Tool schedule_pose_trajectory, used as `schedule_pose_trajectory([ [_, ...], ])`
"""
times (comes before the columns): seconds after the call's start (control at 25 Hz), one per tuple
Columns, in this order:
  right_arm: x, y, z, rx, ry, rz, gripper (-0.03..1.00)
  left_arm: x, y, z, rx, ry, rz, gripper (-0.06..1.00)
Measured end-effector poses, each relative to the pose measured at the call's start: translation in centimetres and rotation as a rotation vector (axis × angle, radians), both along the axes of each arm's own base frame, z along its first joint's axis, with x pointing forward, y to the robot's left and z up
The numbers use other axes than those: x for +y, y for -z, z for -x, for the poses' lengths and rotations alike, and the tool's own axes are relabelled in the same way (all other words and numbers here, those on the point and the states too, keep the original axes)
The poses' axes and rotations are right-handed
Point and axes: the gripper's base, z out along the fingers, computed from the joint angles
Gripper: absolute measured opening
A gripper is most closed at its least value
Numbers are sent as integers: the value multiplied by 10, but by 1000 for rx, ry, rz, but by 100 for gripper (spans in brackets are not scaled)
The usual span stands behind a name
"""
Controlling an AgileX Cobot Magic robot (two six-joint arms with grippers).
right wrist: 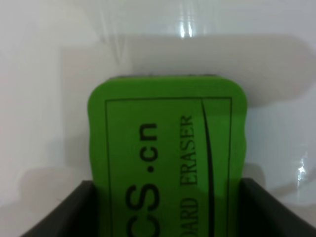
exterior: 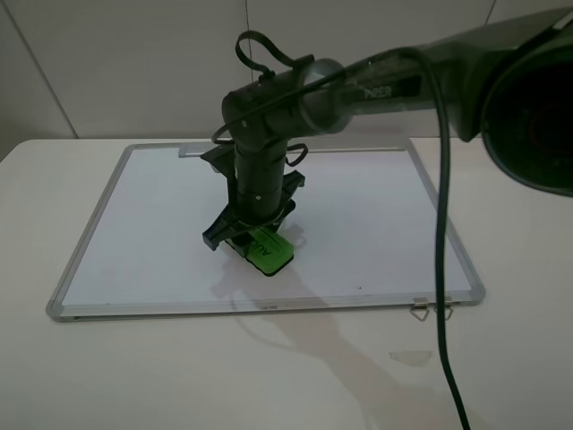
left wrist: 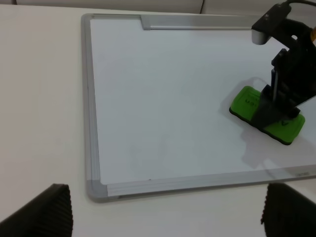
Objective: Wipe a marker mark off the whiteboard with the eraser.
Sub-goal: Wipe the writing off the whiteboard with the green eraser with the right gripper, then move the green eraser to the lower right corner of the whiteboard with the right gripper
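Green eraser point(exterior: 271, 253) flat on the whiteboard point(exterior: 161, 224), tight in the right end effector point(exterior: 255, 240), forearm upright above it.

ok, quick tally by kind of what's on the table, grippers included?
whiteboard: 1
eraser: 1
metal clips: 2
grippers: 2 (left gripper, right gripper)
total: 6
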Motion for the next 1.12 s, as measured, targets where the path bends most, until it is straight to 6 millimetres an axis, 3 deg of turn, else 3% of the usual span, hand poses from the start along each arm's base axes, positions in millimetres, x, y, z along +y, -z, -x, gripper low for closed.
schedule_pose_trajectory([
  [0.16,-10,0,-9,25,54,-26,57,0,0,0,0,0,0,78],
  [0.28,-32,0,-27,41,135,-44,57,0,0,0,0,0,0,78],
  [0.52,-125,0,-81,39,338,6,57,0,0,0,0,0,0,78],
  [0.68,-167,0,-93,73,436,29,58,0,0,0,0,0,0,78],
  [1.12,-182,-24,-90,125,475,79,58,0,0,0,0,0,0,78],
])
